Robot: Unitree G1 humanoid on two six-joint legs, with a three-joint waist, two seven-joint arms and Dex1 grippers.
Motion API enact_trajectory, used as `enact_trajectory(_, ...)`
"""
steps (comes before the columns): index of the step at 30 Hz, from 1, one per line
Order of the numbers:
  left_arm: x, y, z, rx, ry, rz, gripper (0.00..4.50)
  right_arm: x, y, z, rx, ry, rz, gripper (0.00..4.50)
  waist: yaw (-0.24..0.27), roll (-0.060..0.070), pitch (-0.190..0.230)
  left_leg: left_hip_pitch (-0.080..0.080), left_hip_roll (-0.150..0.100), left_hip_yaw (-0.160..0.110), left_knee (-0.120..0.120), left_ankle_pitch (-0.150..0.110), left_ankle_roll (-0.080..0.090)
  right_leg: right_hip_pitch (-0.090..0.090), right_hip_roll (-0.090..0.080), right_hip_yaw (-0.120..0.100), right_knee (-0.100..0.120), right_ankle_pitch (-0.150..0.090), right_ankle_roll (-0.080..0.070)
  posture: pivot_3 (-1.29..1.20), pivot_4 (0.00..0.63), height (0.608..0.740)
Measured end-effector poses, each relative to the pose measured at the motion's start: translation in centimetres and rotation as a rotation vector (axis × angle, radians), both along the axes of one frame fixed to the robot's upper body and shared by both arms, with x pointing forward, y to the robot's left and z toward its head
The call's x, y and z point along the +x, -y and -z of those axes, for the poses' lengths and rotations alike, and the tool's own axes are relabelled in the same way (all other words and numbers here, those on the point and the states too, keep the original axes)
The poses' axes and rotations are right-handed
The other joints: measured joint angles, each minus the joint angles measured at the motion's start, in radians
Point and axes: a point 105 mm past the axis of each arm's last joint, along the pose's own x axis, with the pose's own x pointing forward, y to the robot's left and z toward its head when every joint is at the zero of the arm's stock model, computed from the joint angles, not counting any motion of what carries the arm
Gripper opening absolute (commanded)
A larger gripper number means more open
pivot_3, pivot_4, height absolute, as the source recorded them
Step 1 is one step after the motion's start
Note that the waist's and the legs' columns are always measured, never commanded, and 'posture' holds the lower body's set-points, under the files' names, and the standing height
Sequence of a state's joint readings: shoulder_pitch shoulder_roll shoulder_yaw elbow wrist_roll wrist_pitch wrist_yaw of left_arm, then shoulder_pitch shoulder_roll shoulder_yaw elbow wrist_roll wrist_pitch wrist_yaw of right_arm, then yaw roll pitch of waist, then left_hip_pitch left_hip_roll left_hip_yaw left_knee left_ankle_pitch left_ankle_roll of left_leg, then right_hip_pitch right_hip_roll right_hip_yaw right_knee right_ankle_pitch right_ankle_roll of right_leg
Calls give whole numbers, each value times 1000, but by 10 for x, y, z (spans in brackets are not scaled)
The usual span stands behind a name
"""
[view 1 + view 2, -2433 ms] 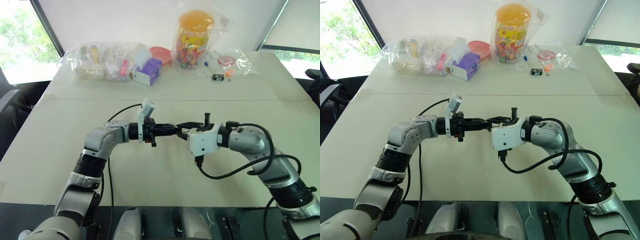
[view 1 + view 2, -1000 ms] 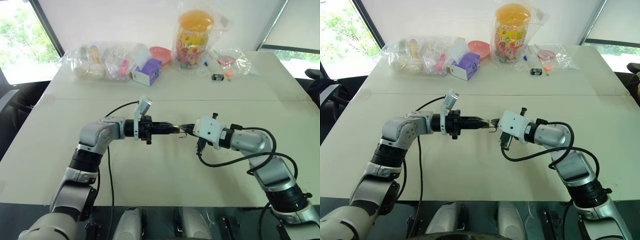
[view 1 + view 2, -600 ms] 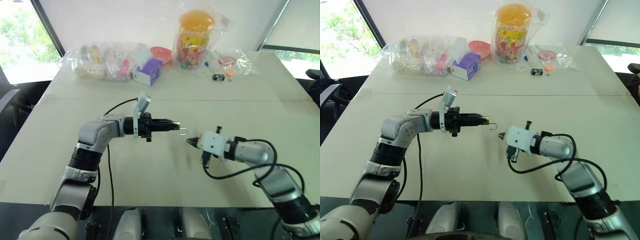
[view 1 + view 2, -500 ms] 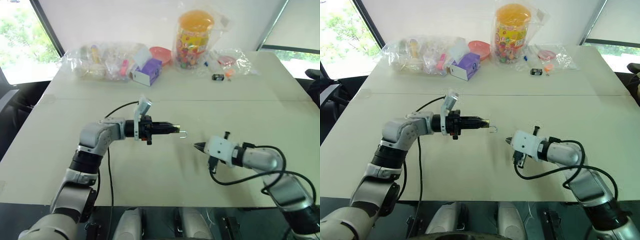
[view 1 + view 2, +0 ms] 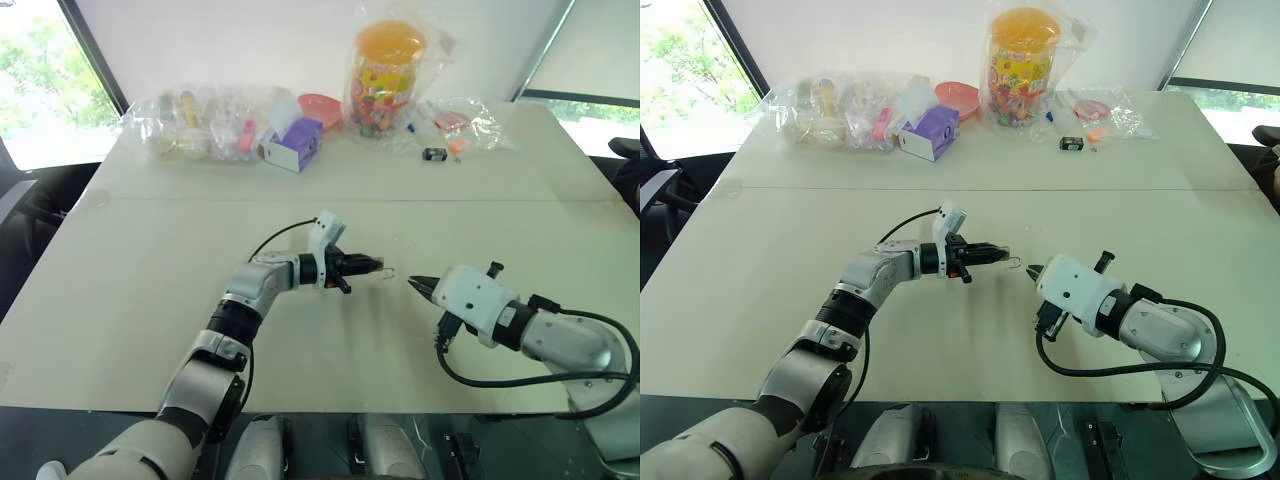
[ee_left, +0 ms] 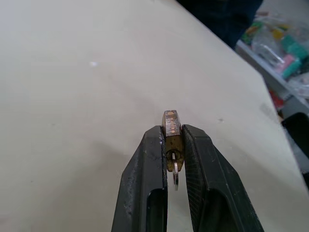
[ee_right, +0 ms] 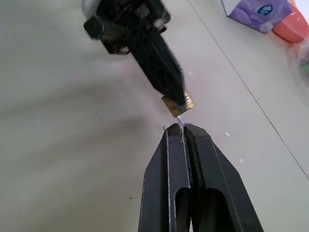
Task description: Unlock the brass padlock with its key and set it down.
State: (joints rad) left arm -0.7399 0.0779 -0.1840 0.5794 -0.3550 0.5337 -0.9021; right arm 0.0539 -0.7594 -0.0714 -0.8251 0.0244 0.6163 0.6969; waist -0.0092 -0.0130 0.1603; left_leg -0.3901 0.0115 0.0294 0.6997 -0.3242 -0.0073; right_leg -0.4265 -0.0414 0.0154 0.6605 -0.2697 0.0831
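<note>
The brass padlock [image 6: 172,133] is pinched at the tips of my left gripper [image 5: 368,264], which is shut on it just above the middle of the table. Its thin silvery shackle [image 5: 386,271] sticks out toward my right gripper [image 5: 414,284]. That gripper is shut and a small gap separates it from the shackle. In the right wrist view the padlock [image 7: 177,104] hangs just beyond my own shut fingertips [image 7: 175,137]. A small silvery piece [image 6: 175,176] hangs at the lock's near end; I cannot tell whether it is the key.
Along the far edge of the table [image 5: 150,270] lie clear bags of toys [image 5: 190,122], a purple tissue box [image 5: 293,143], a pink bowl [image 5: 322,108], a tall jar with an orange lid [image 5: 388,75] and a small black item [image 5: 434,154].
Earlier the two grippers met at the padlock. They have since separated: the left arm has stretched right and lower with the lock, and the right gripper has drawn back to the right.
</note>
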Motion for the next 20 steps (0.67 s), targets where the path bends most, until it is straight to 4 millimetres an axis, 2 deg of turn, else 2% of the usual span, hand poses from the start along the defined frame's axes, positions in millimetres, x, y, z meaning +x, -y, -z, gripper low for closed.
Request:
enact_trajectory(1, 0, -2, 3, 9, -5, 2, 1327, 0, 0, 0, 0, -1, 6, 0, 0, 0, 0, 0, 0, 0, 0, 0, 0, 0, 0, 0, 0, 0, 0, 0, 150, 735)
enact_trajectory(4, -1, -7, 4, 12, 3, 24, 2879, 0, 1, 0, -2, -3, 9, 0, 1, 0, 0, 0, 0, 0, 0, 0, 0, 0, 0, 0, 0, 0, 0, 0, 150, 735)
enact_trajectory(7, 0, -20, -4, 24, 33, 47, 4418, 0, 4, -1, -10, -1, 20, 0, -3, 0, 0, 0, 1, 0, 0, 0, 0, 0, 0, 0, 0, 0, 0, 0, 150, 735)
enact_trajectory(10, 2, -42, -14, 53, 58, 38, 4468, -2, 9, 1, -35, -21, 20, 0, -4, 0, 0, 0, 1, 0, 0, 0, 0, 0, 1, 0, 0, 0, 0, 0, 150, 735)
enact_trajectory(13, -9, -63, -30, 56, 127, 89, 4468, -5, 15, 2, -45, -52, 20, 0, -1, 0, 0, 0, 1, 0, 0, 0, 0, 0, 0, 1, 0, 0, 0, 0, 150, 735)
enact_trajectory(20, -43, -73, -60, 39, 216, 231, 4468, -6, 21, 1, -63, -91, 3, 0, 12, 0, 0, 0, 1, 0, 0, 0, 0, 1, -1, 1, -1, 0, 0, 0, 150, 735)
